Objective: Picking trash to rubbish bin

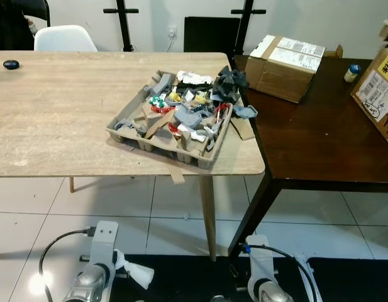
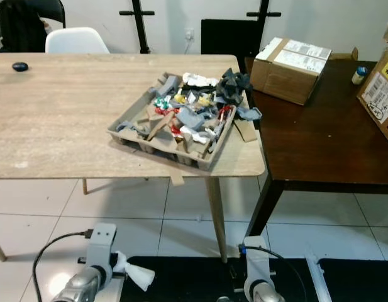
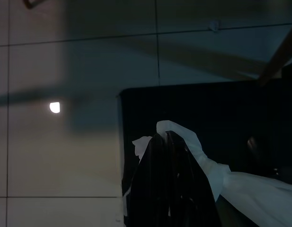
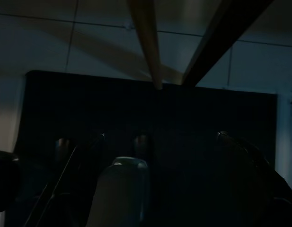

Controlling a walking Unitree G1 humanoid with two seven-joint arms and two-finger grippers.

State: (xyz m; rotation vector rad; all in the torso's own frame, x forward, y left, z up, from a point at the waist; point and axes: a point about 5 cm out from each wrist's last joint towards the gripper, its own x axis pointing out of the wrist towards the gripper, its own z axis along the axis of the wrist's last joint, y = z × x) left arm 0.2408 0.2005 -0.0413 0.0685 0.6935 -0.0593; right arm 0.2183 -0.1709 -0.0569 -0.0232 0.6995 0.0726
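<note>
left eye view: pale wood counter carrying a cardboard tray heaped with mixed trash at its right end. dark counter just beside it, with a taped cardboard box whose white label is too small to read, and a second box with a yellow tag showing a black "d". white chair behind. both arms hang low over the tiled floor and a black mat.

left wrist view: left hand clenched on a piece of white tissue, above the mat's edge.

right wrist view: very dark; right hand, fingers spread apart with nothing between them, above the mat, counter legs beyond.
</note>
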